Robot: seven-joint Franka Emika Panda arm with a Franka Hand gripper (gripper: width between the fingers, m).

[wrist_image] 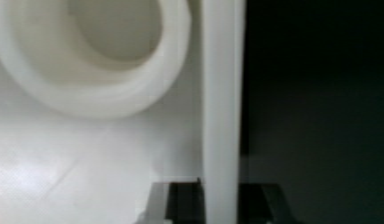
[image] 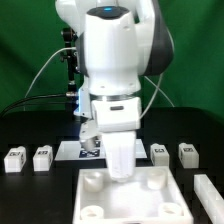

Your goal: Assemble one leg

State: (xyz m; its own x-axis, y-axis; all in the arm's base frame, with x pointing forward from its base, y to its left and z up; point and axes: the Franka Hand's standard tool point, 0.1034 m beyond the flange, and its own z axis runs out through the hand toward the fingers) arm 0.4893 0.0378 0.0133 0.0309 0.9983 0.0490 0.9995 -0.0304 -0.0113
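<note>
The broad white slab (image: 150, 203) with round corner sockets lies at the front of the table. My gripper (image: 119, 168) reaches down onto its far edge. In the wrist view the two dark fingertips (wrist_image: 180, 203) stand either side of the slab's thin upright edge (wrist_image: 221, 100), which fills the gap, so my gripper (wrist_image: 221, 203) is shut on it. A round socket (wrist_image: 100, 45) shows close by. Small white tagged legs sit apart on the black table: two at the exterior view's left (image: 15, 159) (image: 42, 157) and two at its right (image: 159, 154) (image: 187, 153).
The marker board (image: 68, 150) lies behind the slab, partly hidden by the arm. Another white part (image: 206, 187) lies at the exterior view's far right edge. A green curtain and cables hang at the back.
</note>
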